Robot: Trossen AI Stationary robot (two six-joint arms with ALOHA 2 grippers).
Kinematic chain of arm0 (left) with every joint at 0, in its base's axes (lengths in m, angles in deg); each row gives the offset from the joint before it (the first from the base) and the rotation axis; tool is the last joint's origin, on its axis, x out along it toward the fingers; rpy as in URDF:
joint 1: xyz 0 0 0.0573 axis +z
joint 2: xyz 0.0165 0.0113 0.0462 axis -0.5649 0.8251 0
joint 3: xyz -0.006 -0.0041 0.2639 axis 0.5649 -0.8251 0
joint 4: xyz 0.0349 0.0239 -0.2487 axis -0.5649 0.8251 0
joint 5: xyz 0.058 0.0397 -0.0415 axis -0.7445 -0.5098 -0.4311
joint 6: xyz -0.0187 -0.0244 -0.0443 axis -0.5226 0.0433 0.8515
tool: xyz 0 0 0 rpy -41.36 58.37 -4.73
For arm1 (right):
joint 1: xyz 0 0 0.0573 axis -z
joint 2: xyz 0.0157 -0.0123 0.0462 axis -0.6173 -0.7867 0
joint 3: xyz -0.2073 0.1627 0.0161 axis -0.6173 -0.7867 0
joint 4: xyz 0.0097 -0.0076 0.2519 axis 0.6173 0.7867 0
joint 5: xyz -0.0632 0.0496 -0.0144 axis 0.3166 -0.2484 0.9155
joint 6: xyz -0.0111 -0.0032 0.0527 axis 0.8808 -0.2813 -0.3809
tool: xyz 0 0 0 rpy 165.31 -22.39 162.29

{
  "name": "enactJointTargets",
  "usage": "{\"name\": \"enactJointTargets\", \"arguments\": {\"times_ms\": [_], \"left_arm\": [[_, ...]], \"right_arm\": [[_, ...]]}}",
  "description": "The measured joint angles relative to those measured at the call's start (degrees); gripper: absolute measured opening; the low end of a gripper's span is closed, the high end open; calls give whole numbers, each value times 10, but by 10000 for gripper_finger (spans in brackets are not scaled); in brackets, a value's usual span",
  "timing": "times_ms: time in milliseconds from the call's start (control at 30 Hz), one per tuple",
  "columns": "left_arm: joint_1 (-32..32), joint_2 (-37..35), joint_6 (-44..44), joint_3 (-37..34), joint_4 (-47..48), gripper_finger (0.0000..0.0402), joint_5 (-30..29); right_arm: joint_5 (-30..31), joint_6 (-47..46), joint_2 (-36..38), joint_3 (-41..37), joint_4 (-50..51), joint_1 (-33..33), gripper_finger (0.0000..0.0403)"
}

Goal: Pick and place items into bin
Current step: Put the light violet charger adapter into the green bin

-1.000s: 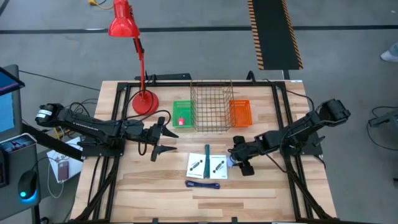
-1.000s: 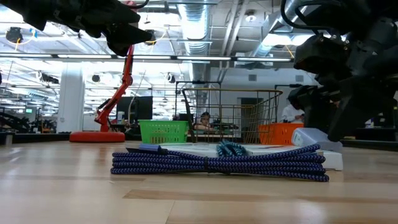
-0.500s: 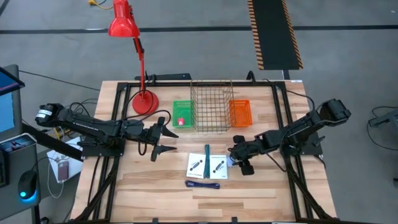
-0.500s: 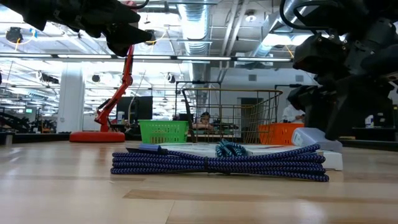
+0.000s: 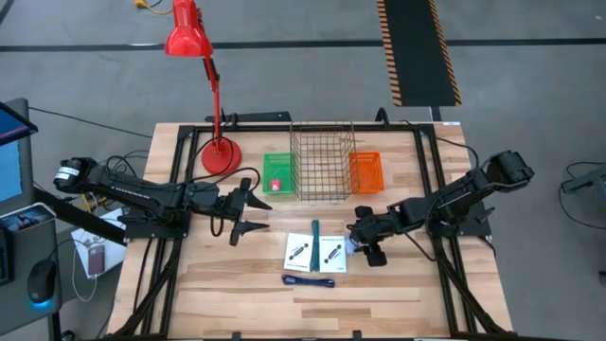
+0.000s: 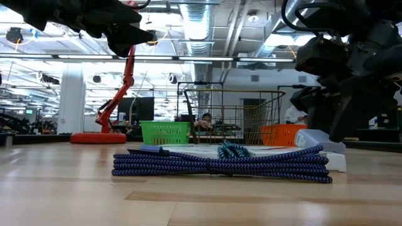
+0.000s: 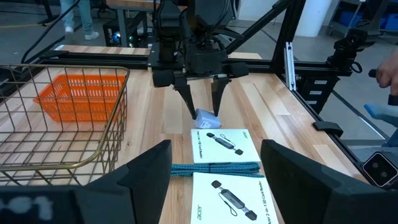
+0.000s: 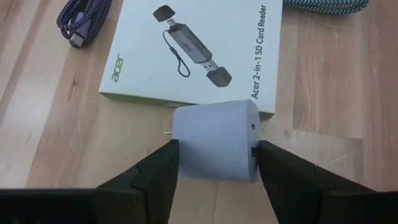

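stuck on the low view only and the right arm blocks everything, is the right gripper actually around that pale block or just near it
Observer: The right gripper straddles the pale blue block, one finger on each side.
Operator: touching it?
Observer: In the right wrist view the fingers sit right against both sides; I cannot tell if they are squeezing, and the block appears to rest on the table.
Operator: whats next to it
Observer: One white card reader box lies directly beyond the block, with a teal braided cable between it and a second box.
Operator: left arm?
Observer: The left gripper waits open over the table's left half, beside the green bin.
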Motion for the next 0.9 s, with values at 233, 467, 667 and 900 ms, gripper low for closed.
{"name": "enactJointTargets", "arguments": {"times_ms": [233,467,667,900], "left_arm": [[0,0,0,0,0,235,0],[0,0,0,0,0,235,0],[0,0,0,0,0,235,0],[0,0,0,0,0,235,0]], "right_arm": [[-2,-4,0,0,4,0,217],[-27,-29,-4,-4,36,11,228],[-31,-28,-3,-4,41,10,235],[-30,-25,-3,-4,40,10,235]]}}
